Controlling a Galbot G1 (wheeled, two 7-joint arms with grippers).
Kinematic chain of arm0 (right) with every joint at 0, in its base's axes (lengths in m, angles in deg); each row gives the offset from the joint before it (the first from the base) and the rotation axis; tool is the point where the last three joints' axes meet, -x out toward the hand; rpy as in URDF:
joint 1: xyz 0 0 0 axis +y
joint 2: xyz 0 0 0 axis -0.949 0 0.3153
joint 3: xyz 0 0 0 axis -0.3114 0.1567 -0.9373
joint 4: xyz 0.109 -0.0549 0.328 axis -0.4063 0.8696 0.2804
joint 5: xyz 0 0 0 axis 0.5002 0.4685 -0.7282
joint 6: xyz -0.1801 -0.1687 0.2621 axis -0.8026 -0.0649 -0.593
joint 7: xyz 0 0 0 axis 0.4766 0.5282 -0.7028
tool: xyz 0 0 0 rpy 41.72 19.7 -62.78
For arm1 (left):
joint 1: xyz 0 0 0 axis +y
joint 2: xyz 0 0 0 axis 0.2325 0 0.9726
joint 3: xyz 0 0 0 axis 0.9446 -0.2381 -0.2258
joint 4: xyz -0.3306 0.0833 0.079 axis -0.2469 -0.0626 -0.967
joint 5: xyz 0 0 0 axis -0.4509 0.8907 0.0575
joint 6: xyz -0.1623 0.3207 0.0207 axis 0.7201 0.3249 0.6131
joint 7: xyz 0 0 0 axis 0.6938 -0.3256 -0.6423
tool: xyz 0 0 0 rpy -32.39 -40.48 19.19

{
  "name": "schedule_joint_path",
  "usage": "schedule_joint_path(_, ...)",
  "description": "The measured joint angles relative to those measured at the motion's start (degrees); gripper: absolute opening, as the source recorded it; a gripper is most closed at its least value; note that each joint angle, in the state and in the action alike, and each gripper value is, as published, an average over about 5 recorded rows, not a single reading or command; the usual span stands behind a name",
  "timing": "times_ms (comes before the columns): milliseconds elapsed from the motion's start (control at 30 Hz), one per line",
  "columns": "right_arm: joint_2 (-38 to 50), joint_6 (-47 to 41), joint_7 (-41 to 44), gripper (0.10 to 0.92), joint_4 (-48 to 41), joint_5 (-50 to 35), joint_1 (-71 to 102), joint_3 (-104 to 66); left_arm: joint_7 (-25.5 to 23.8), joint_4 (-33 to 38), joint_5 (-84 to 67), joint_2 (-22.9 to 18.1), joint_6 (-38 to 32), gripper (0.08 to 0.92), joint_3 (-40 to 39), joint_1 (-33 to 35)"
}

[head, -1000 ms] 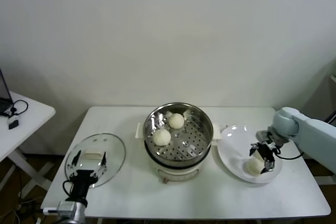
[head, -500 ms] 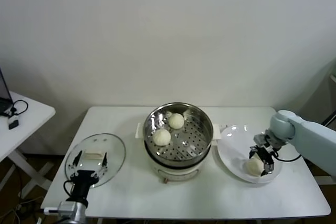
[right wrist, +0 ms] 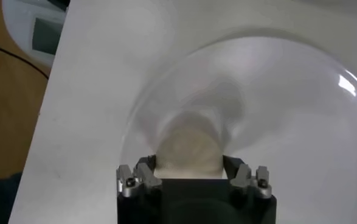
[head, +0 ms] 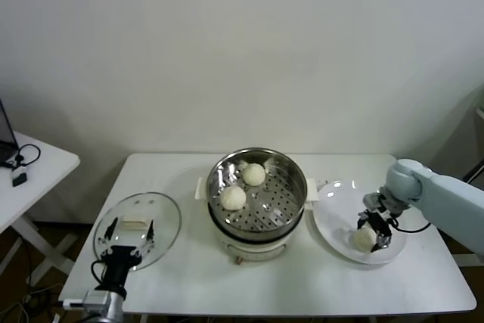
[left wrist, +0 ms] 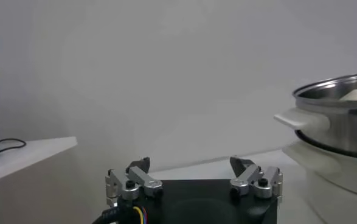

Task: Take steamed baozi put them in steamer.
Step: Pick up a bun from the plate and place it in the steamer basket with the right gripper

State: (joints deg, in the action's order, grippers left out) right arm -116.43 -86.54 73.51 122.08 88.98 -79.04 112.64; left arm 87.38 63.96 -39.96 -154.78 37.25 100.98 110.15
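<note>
The steamer (head: 296, 174) stands at the table's middle with two steamed baozi (head: 254, 174) (head: 233, 197) on its perforated floor. One more baozi (head: 363, 239) lies on the white plate (head: 336, 206) to the steamer's right. My right gripper (head: 376, 230) is down on the plate, its fingers pressed against both sides of that baozi (right wrist: 187, 145), which still rests on the plate (right wrist: 300, 103). In the right wrist view the gripper (right wrist: 187, 165) holds the bun between its fingertips. My left gripper (head: 127, 234) is open and empty, parked at the table's front left by the glass lid. A fourth baozi is not in view.
The round glass lid (head: 162, 217) lies flat on the table left of the steamer. The left wrist view shows the left gripper (left wrist: 190, 167), the steamer's side (left wrist: 342, 128) and a bun top (left wrist: 356, 95). A small side table (head: 41, 168) stands at the far left.
My right gripper has lowered over the plate's baozi, and its fingers now press the bun's sides. The left arm has not moved.
</note>
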Motion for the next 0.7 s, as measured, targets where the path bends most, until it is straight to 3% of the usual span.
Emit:
schedule_joint_path(333,1.67,1.89,1.2,0.721,3.58,-0.76,-4.96,1.02,-0.1,-0.15,0.06,0.31,-0.03,0.823,-0.19,-0.19)
schedule_joint_path(700,-0.39,10.96,2.82,0.721,12.56,3.01,-25.26,8.74,-0.13,-0.13,0.78,0.94,0.31,0.823,-1.15,-0.48)
